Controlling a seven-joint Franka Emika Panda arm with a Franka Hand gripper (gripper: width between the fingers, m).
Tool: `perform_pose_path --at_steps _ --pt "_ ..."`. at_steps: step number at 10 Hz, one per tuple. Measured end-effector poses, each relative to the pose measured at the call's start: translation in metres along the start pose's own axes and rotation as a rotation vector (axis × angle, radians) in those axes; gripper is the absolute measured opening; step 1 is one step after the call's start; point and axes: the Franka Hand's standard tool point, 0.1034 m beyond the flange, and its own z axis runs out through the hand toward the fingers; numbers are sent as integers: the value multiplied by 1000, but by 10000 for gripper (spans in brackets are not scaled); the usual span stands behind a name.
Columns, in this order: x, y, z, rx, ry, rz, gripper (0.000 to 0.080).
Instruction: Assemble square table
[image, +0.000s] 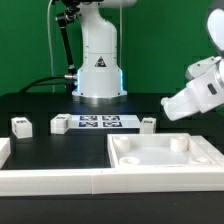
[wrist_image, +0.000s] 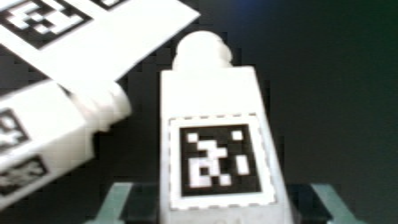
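Presently held: leg, tagged face showing.
Gripper: fingers part-closed, pressed against the leg's two sides.

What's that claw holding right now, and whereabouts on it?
A white table leg, pinched by the gripper on both sides of its tagged end.

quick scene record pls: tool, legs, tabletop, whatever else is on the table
tool: closed on one leg, a finger on each side
held leg: white, its tag facing the wrist camera
nearby legs: three more, and, lying on the dark table beside it
tabletop: white square slab, rim up, no leg standing in it, at the exterior view's right
marker board: flat in front of the robot base
rail: long, white, along the front
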Motion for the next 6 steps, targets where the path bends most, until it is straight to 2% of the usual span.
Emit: perform_pose_path --at_steps 2,4,5,6 --pt "-17 16 -11 13 16 -11 291" --pt "-12 15 -10 8 37 -16 291" --pt "-9 22 -14 -4 110 -15 291" --pt "-14 34 -17 -8 190 -41 291"
